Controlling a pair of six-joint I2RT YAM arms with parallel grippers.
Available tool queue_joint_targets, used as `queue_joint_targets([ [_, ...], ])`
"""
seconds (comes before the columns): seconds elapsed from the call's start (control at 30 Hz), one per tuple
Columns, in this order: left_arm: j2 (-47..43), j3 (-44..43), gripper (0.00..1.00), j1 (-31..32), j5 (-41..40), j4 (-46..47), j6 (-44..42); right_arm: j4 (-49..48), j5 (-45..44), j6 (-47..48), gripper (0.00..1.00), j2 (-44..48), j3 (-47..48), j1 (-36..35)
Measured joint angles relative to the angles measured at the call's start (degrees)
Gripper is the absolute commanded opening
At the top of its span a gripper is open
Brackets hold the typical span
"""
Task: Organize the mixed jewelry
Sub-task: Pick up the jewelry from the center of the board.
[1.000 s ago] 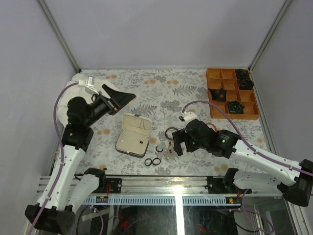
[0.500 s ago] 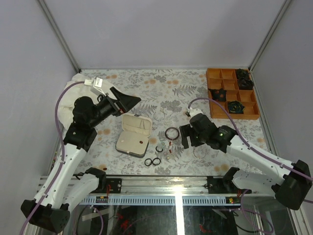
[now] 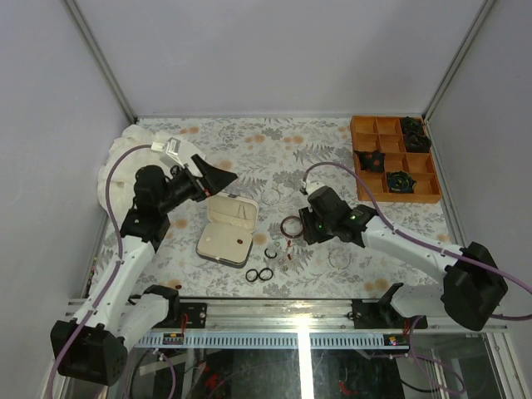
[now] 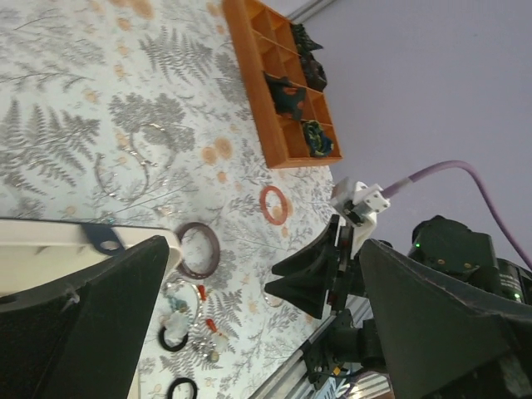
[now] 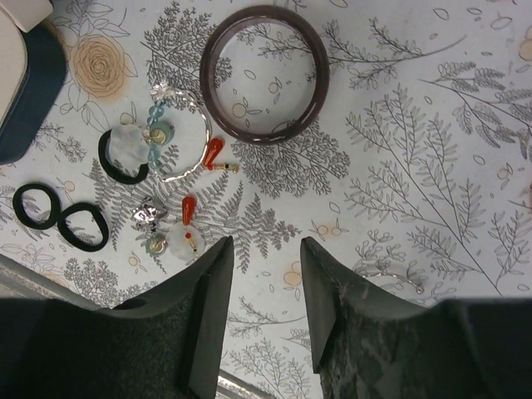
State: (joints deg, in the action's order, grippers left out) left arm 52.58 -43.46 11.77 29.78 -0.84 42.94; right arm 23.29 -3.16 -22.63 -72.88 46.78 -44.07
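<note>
While both arms hang over the flowered table, the jewelry lies loose just right of the open navy case. I count two bangles: a dark brown bangle just beside the right gripper, whose jaws stand apart on nothing, and an orange-red bangle further right. Three black rings lie nearer, two of them touching. Two red drop earrings sit among at least three silver wire hoops. The left gripper hovers spread wide and empty, just behind the case. Four black rosettes sit in the orange tray, far right.
</note>
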Motion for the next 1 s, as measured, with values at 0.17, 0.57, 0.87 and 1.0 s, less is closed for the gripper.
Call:
queue_joint_targets([
  [0.17,0.0,2.9,1.00,-4.2,2.1,1.8,0.9,-1.8,1.4,0.7,0.41,-3.8,1.9,0.0],
  [0.57,-2.5,4.4,1.00,-4.5,2.4,5.2,2.3,-4.2,5.7,1.3,0.48,-5.1,3.3,0.0],
  [0.87,-4.9,6.4,1.00,-5.8,2.1,6.6,4.5,-4.3,5.2,1.2,0.54,-5.2,4.7,0.0],
  [1.0,-5.1,7.6,1.00,-6.7,2.0,8.2,5.9,-4.4,4.2,1.2,0.53,-5.9,6.1,0.2],
])
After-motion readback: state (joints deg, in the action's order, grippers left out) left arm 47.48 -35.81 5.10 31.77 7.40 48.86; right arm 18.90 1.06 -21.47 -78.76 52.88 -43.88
